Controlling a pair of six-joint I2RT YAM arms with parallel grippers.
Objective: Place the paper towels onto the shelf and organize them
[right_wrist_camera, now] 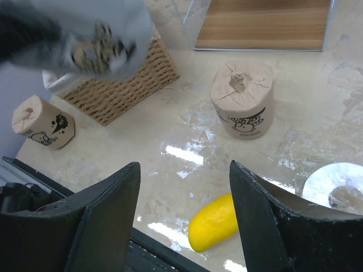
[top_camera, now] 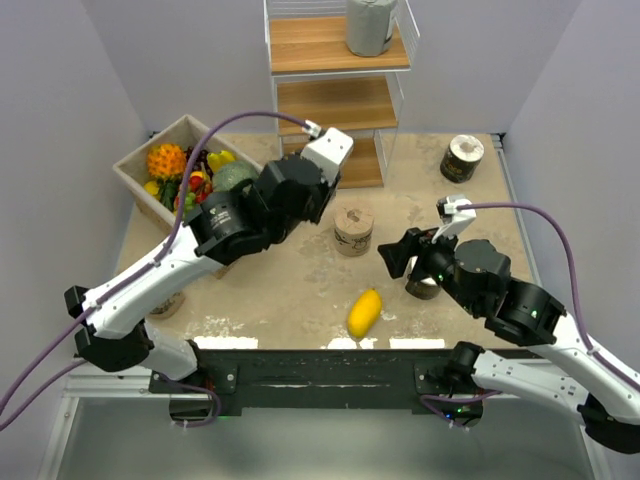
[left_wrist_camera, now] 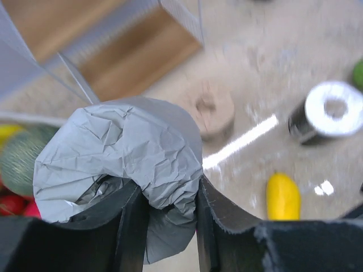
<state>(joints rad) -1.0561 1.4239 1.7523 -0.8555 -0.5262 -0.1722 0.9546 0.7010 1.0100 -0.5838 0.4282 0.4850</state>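
Left tool (left_wrist_camera: 170, 190) clamped on crumpled grey roll (left_wrist_camera: 119, 153), held clear of counter (top_camera: 300, 280); shelf (top_camera: 335, 100) stands just ahead of it, left arm the nearer; right tool (right_wrist_camera: 184, 170) half-spread, holding nothing, beside a dark roll (top_camera: 422, 285), well short of shelf.

Counter (top_camera: 300, 285) carries: shelf (top_camera: 340, 105) at back, wicker basket (top_camera: 140, 165) left, mango (top_camera: 364, 313) front, tan roll (top_camera: 353, 229) centre, second tan roll (right_wrist_camera: 42, 122) near basket, dark roll (top_camera: 462, 158) back right, second dark roll (right_wrist_camera: 340, 184) right of mango. Grey roll (top_camera: 370, 25) sits on shelf's top board.
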